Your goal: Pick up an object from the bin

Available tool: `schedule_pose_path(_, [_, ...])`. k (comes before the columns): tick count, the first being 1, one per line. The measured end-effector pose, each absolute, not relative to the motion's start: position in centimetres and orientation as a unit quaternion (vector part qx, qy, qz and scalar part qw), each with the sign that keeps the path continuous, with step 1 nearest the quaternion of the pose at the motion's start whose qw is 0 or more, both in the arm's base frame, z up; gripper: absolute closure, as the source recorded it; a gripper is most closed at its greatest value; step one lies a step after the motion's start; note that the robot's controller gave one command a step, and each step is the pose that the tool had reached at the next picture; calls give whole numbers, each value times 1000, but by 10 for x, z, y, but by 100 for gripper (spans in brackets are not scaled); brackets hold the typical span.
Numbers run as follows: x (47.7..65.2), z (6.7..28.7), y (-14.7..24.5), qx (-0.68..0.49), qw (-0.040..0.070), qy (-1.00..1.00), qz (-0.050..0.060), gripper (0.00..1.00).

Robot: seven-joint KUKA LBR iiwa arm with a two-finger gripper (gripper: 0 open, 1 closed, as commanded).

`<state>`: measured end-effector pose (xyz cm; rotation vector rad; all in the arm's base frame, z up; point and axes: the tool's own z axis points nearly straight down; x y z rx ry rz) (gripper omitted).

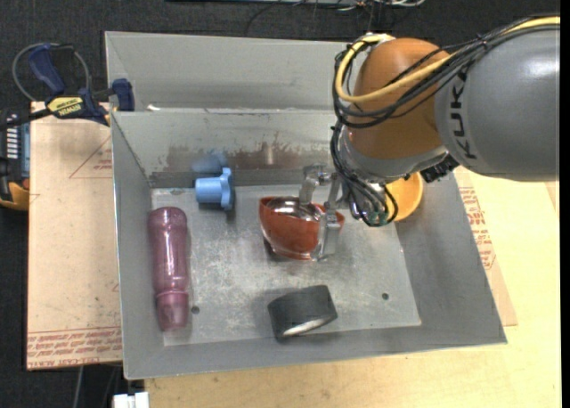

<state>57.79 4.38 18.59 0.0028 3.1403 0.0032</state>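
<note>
Black tape roll (303, 313) lies near the bin's front edge; mid-bin, gripper (322, 217) fingers pinch red translucent cup (285, 230) at its rim.

claw (321, 208) over red cup (287, 232), mid-bin (134, 179)

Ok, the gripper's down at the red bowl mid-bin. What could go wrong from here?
1. The gripper sits at the right rim of the glossy red bowl, off its middle, so the bowl may tip or slip out on lifting.
2. If it drops, it could land on the black tape roll lying close by, toward the bin's near wall.
</note>
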Motion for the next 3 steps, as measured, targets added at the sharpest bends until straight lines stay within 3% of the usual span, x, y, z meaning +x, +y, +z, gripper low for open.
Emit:
schedule_pose_path(1, [578, 186, 44, 1, 1, 1000, 1, 0])
schedule_pose_path(2, [612, 120, 66, 26, -1, 1000, 2, 0])
schedule_pose_path(3, [600, 130, 69, 36, 5, 999, 3, 0])
